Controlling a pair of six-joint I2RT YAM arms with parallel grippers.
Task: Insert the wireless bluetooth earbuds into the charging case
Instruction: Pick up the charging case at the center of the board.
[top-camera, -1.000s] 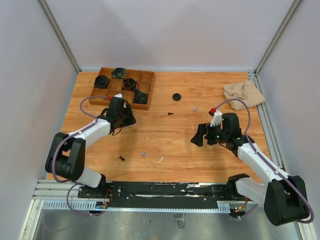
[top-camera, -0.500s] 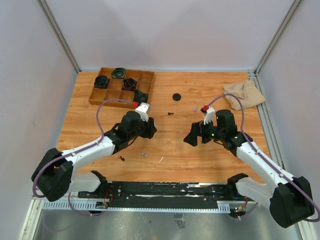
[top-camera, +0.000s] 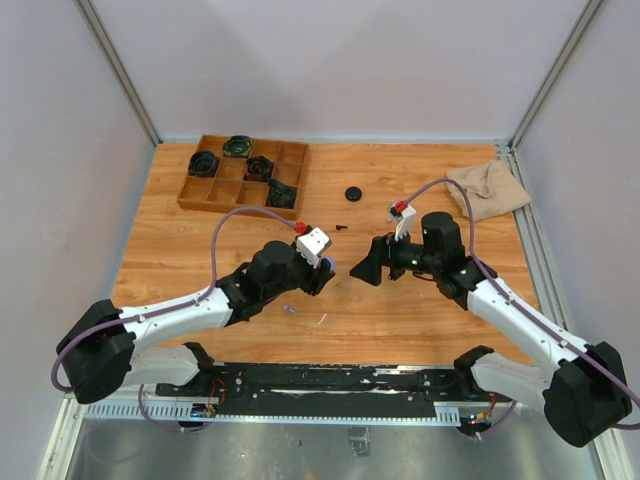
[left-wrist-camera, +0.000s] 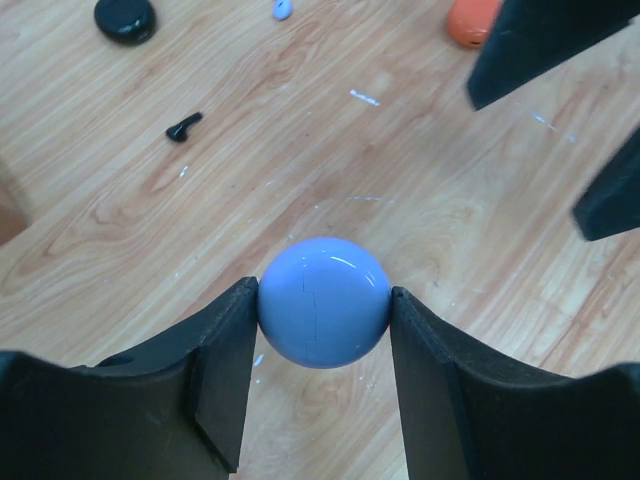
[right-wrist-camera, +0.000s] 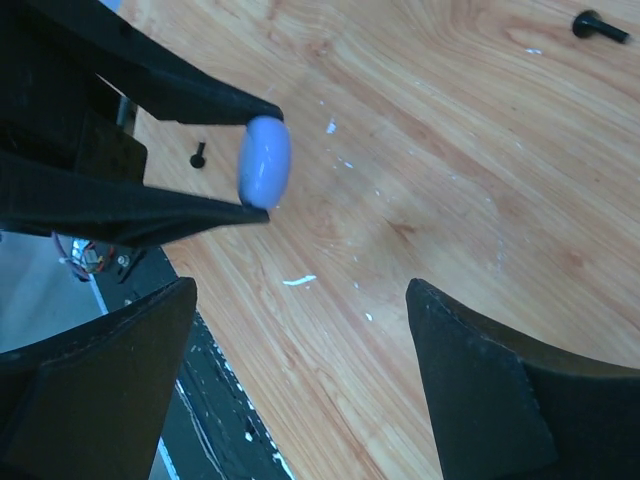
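Note:
My left gripper (top-camera: 326, 270) is shut on a round lavender-blue charging case (left-wrist-camera: 323, 302), closed, held above the middle of the table; the case also shows in the right wrist view (right-wrist-camera: 265, 161). My right gripper (top-camera: 368, 262) is open and empty, facing the case from the right, a short gap away (right-wrist-camera: 300, 290). A black earbud (left-wrist-camera: 183, 126) and a lavender earbud (left-wrist-camera: 283, 8) lie on the wood beyond. Another lavender earbud (top-camera: 288, 309) lies near the left arm. An orange-red piece (left-wrist-camera: 472, 20) is partly hidden behind the right fingers.
A round black case (top-camera: 353, 192) lies at the back centre with a black earbud (top-camera: 341, 227) near it. A wooden tray (top-camera: 196, 198) with dark cases stands at the back left. A beige cloth (top-camera: 487, 188) lies at the back right.
My left arm has swung from beside the tray to the table's middle, carrying the lavender-blue case. My right gripper has moved left and slightly back toward it, still open.

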